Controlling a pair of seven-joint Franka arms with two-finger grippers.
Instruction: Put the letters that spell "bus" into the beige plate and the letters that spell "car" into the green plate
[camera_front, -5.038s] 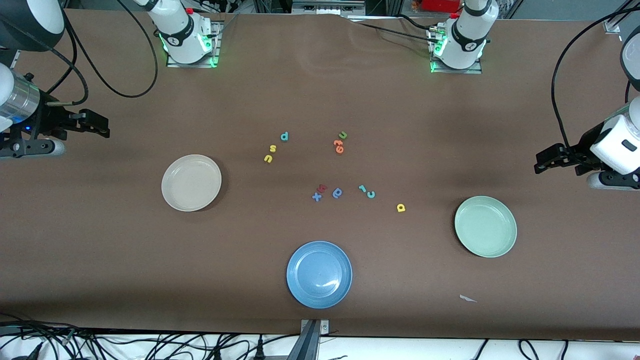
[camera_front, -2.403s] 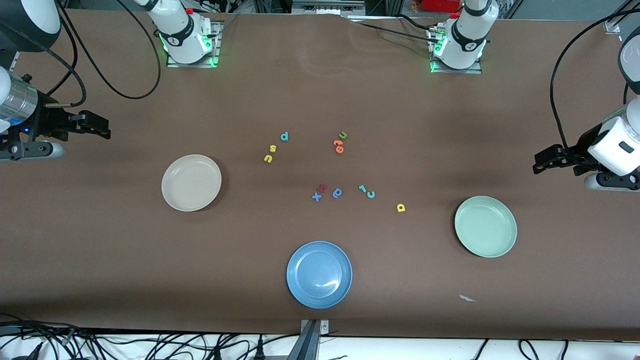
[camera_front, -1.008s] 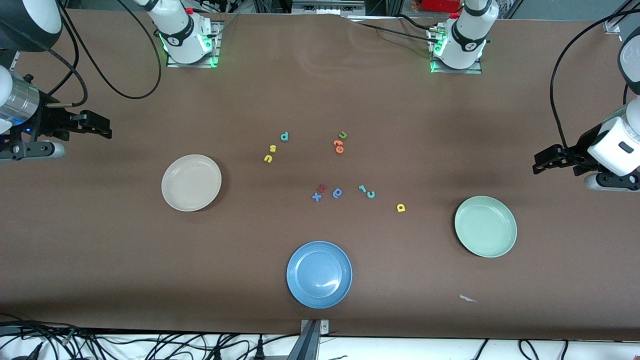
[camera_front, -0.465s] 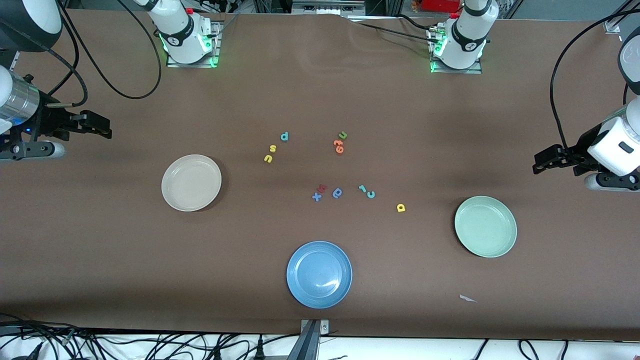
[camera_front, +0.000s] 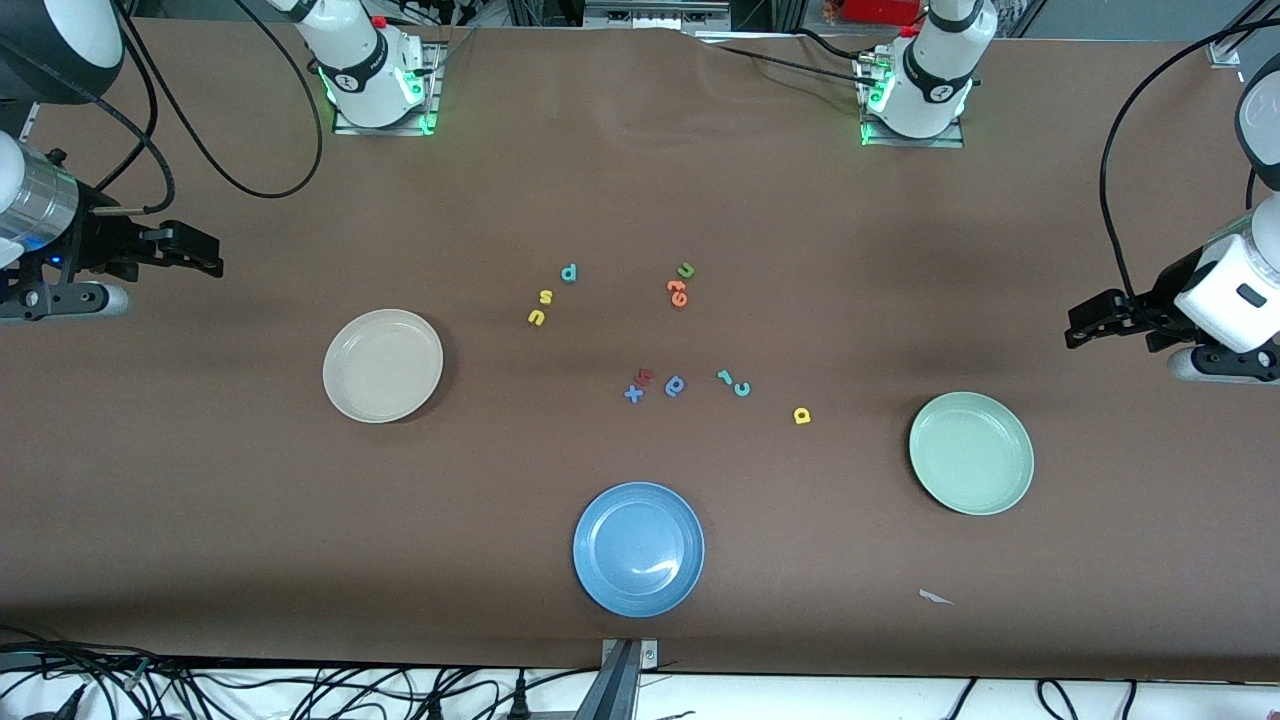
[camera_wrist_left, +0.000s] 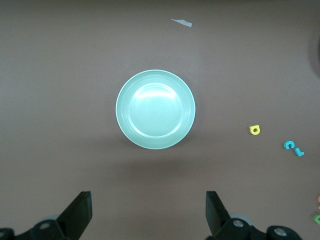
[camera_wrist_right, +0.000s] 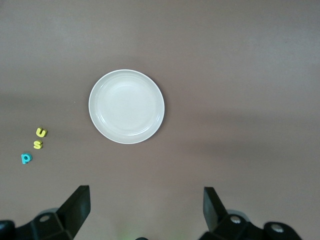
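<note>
Over bare table, left gripper (camera_front: 1085, 325) and right gripper (camera_front: 200, 255) gape (both empty).

The whole desk (camera_front: 200, 520) is seen from high up by the front camera, which is pointed at the two robots. The green plate (camera_wrist_left: 155, 109) is looked straight down on from well above by the left wrist camera, and is also seen in the front view (camera_front: 971, 452). The beige plate (camera_wrist_right: 126, 106) is looked down on by the right wrist camera and shared with the front view (camera_front: 382, 365).
</note>
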